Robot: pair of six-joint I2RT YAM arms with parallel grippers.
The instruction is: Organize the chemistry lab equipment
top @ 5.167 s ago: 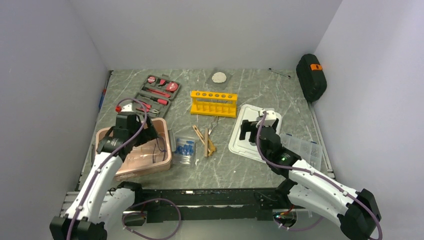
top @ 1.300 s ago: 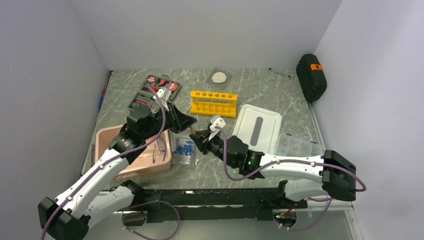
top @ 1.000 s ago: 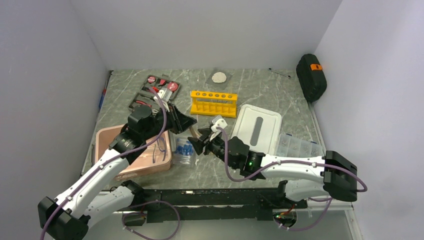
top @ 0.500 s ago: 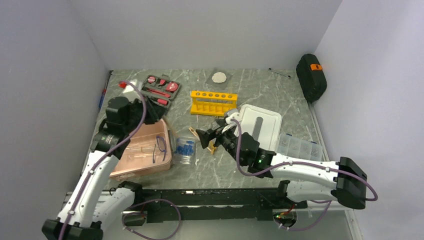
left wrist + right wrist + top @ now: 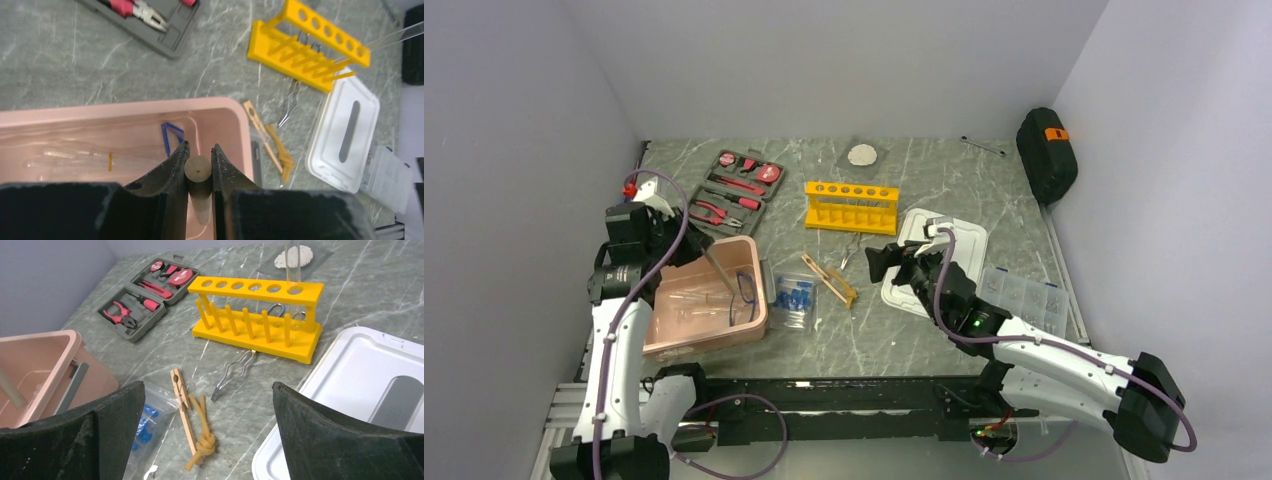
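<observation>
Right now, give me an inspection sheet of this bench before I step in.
Surface: grey marbled table, no damage seen.
Job's things: yellow rack upright; wooden clamps and bag of tubes lying beside pink bin; safety glasses inside it.
Clutter: hand tool kit open; parts box; white lid; black case by right wall.
Grippers: left tool shut on tan rod over bin; right tool open, empty.
Cables: purple cables along both arms, nothing snagged seen.
Surroundings: plain walls; nothing else seen.

Yellow rack [image 5: 851,206]. Left of rack: grey tool case [image 5: 736,188], red-and-black tools. Near side of rack: tan clamps [image 5: 829,278], blue-capped tubes in clear bag [image 5: 794,300], pink bin [image 5: 709,330], blue-framed glasses [image 5: 165,136], beige rod [image 5: 198,172]. Right of rack: white lid [image 5: 350,375], grey strip. Table [image 5: 944,170] grey-green, white-veined marbling.
</observation>
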